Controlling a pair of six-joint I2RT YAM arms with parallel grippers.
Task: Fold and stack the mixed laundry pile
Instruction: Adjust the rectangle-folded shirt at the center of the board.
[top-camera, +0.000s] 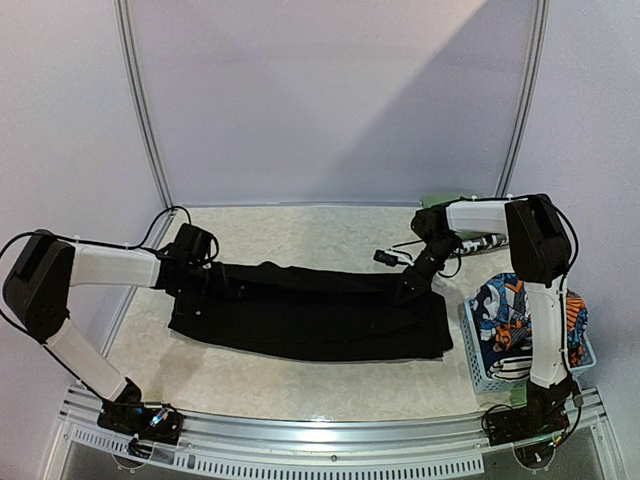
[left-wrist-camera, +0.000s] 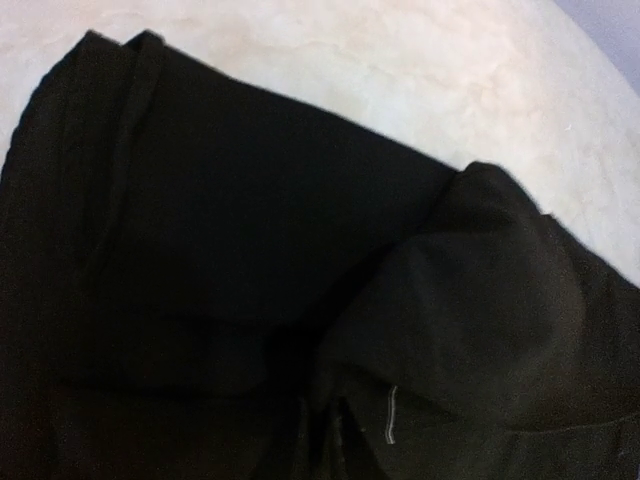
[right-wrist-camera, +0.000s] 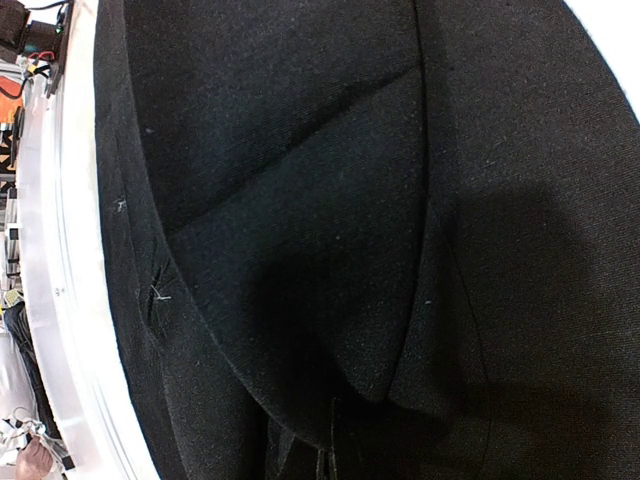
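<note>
The left claw (top-camera: 190, 272) sits at the 9 o'clock end of the large black garment (top-camera: 310, 320), the right claw (top-camera: 408, 288) at its 3 o'clock end. I cannot tell whether either is pinching cloth. The garment lies stretched across the table (top-camera: 300, 235), seemingly folded lengthwise. The cartoon-print garment (top-camera: 500, 310) sits in the basket (top-camera: 478, 365) at 4 o'clock, so most folding looks undone.

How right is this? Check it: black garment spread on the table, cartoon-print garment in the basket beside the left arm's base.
Wrong arm: the top external view shows the cartoon-print garment in the basket beside the right arm's base. The rest holds.
</note>
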